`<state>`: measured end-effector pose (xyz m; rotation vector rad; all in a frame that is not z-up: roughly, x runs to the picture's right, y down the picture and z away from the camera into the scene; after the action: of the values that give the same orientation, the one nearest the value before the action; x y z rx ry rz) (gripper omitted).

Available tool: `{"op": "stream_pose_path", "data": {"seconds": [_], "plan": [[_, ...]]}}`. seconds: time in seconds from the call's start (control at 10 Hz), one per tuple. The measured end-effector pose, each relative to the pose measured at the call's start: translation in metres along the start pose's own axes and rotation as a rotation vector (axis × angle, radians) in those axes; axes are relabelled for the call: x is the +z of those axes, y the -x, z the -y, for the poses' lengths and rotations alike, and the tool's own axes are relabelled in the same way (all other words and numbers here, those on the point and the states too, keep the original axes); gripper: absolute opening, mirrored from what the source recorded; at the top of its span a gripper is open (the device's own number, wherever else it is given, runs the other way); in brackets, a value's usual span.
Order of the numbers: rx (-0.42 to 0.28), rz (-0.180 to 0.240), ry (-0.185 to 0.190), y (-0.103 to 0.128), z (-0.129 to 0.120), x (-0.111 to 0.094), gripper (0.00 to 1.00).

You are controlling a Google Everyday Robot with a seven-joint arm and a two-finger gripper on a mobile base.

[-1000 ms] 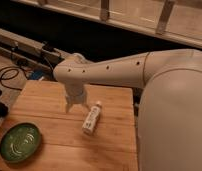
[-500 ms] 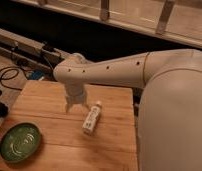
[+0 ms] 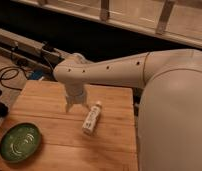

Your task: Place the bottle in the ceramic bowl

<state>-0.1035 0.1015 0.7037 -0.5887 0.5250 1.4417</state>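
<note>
The small white bottle [image 3: 92, 119] lies on its side on the wooden table [image 3: 54, 100], cap pointing away toward the back right. The green ceramic bowl [image 3: 19, 142] sits empty at the table's front left corner. My gripper [image 3: 75, 106] hangs pointing down from the white arm, just left of the bottle's cap end and well above the table. Its fingers are apart and hold nothing. The bowl is well to the left and in front of the gripper.
My large white arm and body [image 3: 169, 100] fill the right side and overhang the table's right edge. Black cables [image 3: 9, 75] and a dark rail [image 3: 24, 47] lie behind the table on the left.
</note>
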Motion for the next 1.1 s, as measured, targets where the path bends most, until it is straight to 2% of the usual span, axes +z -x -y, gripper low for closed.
{"op": "stream_pose_path", "data": {"seconds": [0.9,1.0,1.1], "plan": [[-0.002,0.003,-0.001,0.001,0.0,0.0,0.65],[0.002,0.022,-0.02,0.005,0.001,-0.002,0.65],[0.012,0.064,-0.036,0.014,-0.003,-0.003,0.65]]}}
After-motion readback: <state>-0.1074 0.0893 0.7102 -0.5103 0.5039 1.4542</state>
